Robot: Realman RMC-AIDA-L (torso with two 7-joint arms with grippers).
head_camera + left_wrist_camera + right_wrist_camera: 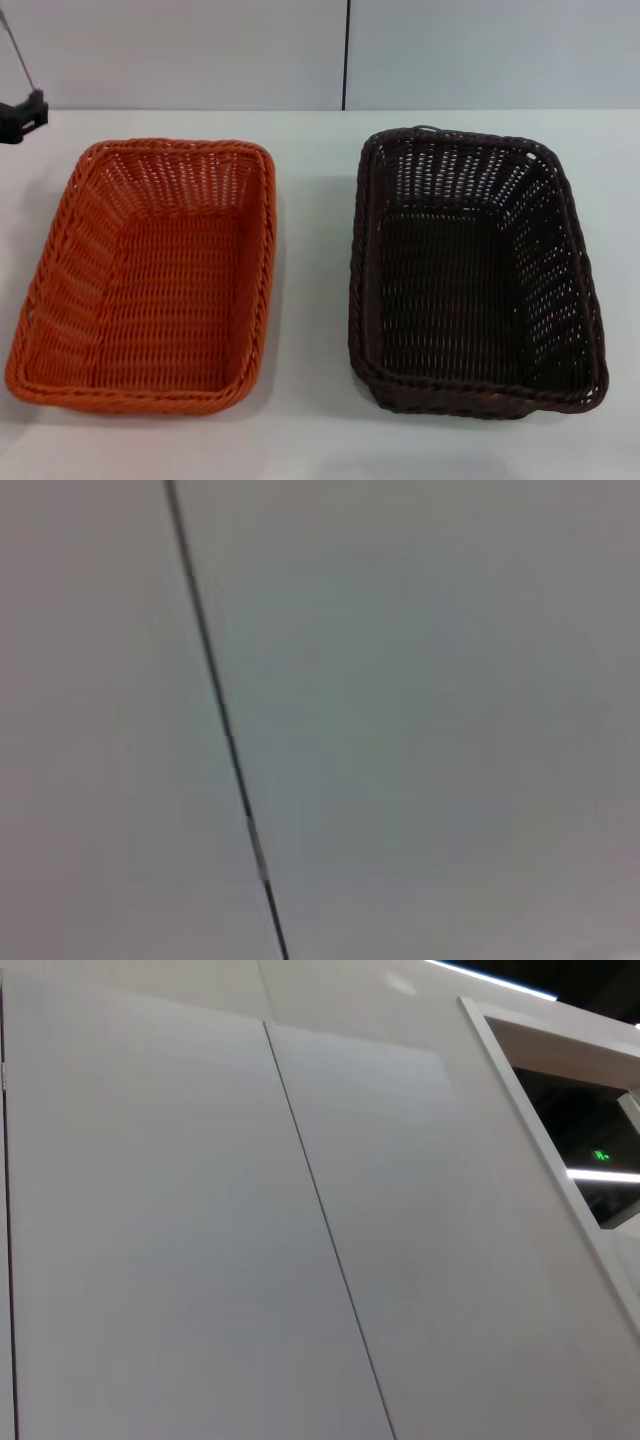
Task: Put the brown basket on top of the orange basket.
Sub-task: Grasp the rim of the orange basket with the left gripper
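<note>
Stacking not yet begun.
The brown basket (475, 270) is sitting right of the orange basket (150, 275), apart; only part of the left gripper is being shown, so finger states cannot be told.

orange basket (150, 280) left | brown basket (470, 270) right | apart, on table (310, 250)

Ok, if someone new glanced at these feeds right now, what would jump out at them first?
Two woven baskets side by side on the white table: the orange basket on the robot's left, the brown basket on its right, apart, both empty and upright. The left end effector is partly in view; both wrist views show pale wall panels, the right one also a framed opening and lights. A small black part of the left gripper shows at the table's far left edge.
</note>
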